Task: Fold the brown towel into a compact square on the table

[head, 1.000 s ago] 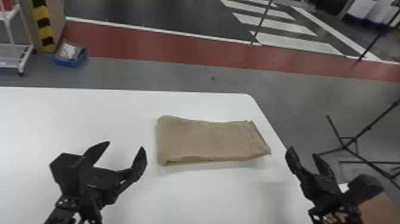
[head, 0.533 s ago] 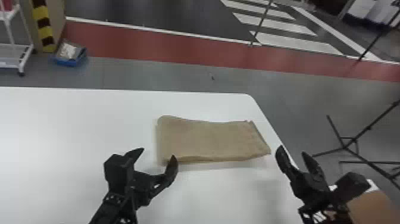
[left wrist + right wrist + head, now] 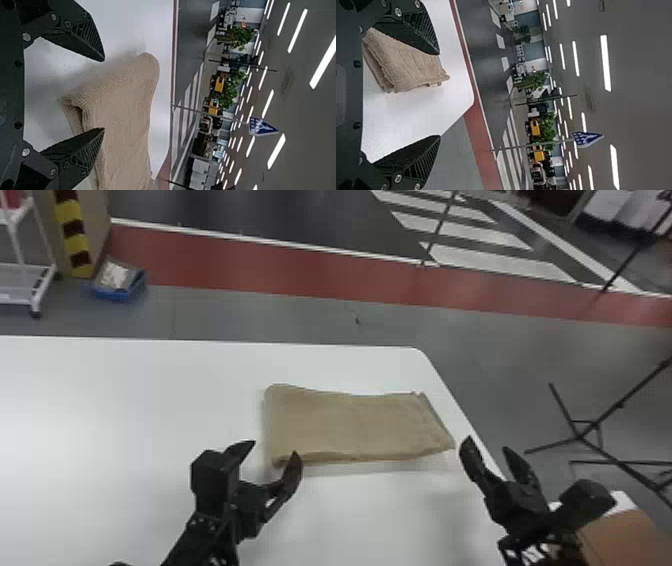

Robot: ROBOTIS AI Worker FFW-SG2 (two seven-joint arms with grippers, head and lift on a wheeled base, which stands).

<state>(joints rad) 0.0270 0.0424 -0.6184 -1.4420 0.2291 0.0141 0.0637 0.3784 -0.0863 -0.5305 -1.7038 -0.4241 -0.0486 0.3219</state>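
towel (image 3: pixel 350 427): lies brown and flat on the white table (image 3: pixel 125 415), folded into an oblong, longer from left to right than from near to far. has a smooth, rounded fold at its left end, stacked layers along the near side and a slanting, uneven edge at its right end. left gripper (image 3: pixel 271 450): hovers at the towel's near left corner, wide open and empty. has one finger over that corner in the left wrist view, the other out to the left of the towel; cannot tell whether touching. right gripper (image 3: pixel 487 445): hangs just beyond the towel's right end, near the right rim of the table, also wide open and empty. in the right wrist view, has the towel close beside one finger. blue bin (image 3: pixel 112 294): sits on the floor, well apart from the towel, beyond it and to the left. black stand (image 3: pixel 580 435): rests to the towel's right, off the table. red floor band (image 3: pixel 300 277): runs across beyond the towel.
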